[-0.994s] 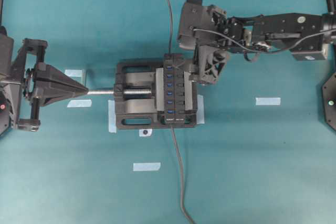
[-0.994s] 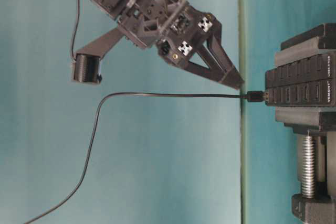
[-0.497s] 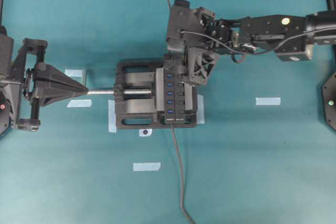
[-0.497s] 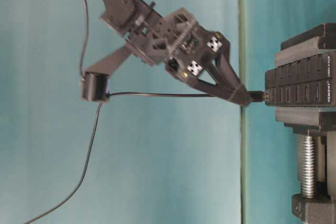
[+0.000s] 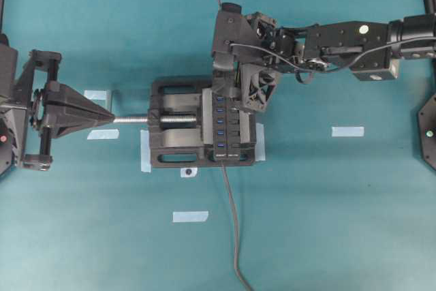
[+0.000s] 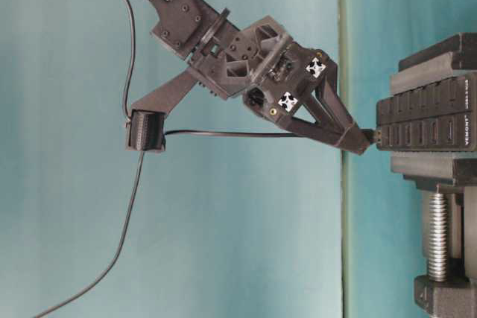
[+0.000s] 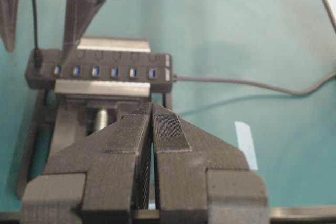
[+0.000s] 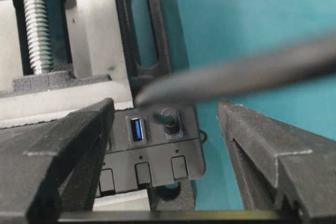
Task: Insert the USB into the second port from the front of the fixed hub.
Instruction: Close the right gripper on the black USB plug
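The fixed hub (image 5: 227,126) is a black bar with a row of blue slots, clamped in a black vise (image 5: 178,125). The USB (image 8: 170,118) stands plugged into the hub's end port, the one farthest from the hub's own cable. Its thin cable (image 6: 223,134) runs off from it. My right gripper (image 6: 358,142) is open, its fingers (image 8: 68,140) set wide on either side of the plug without touching it. Out at the left, my left gripper (image 5: 107,117) is shut and empty, pointing at the vise screw (image 5: 133,119). The left wrist view shows the hub (image 7: 113,71) beyond its shut tips (image 7: 152,109).
The hub's own cable (image 5: 233,230) runs off the hub's near end toward the table's front edge. Strips of pale tape (image 5: 347,131) lie on the teal table (image 5: 327,223), one in front of the vise (image 5: 190,216) and two near the left gripper.
My right gripper has moved left and down from beside the hub until its open fingers straddle the plug. The left arm has not moved.
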Controlling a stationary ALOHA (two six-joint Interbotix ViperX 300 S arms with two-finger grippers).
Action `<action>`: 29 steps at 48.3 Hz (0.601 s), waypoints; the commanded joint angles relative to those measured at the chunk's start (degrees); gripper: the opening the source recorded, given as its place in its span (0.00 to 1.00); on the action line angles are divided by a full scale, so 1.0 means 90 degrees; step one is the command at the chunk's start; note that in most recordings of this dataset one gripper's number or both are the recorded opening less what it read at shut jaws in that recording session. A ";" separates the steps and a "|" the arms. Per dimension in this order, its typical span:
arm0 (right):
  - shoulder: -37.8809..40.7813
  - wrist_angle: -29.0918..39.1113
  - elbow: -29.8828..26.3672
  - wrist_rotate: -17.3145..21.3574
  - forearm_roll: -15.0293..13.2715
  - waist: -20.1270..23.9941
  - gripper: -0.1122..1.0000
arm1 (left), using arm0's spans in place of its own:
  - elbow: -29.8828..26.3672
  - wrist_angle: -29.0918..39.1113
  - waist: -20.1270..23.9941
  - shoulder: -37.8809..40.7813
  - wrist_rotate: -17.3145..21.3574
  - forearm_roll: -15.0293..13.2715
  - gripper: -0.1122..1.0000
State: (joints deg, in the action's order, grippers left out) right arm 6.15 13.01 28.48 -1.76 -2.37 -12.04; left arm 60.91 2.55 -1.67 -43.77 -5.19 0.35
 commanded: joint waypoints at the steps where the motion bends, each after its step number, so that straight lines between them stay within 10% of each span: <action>1: -0.0098 -0.0020 -0.0127 -0.0020 0.0000 0.0020 0.82 | -0.0107 -0.0029 -0.0010 -0.0010 -0.0010 0.0010 0.10; 29: -0.0107 0.0254 -0.0156 -0.0029 0.0000 0.0010 0.46 | -0.0098 -0.0029 -0.0010 -0.0010 -0.0020 0.0010 0.10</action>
State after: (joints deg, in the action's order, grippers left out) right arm 6.15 15.73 28.48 -1.76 -2.37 -12.04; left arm 60.91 2.64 -1.67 -43.86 -5.27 0.35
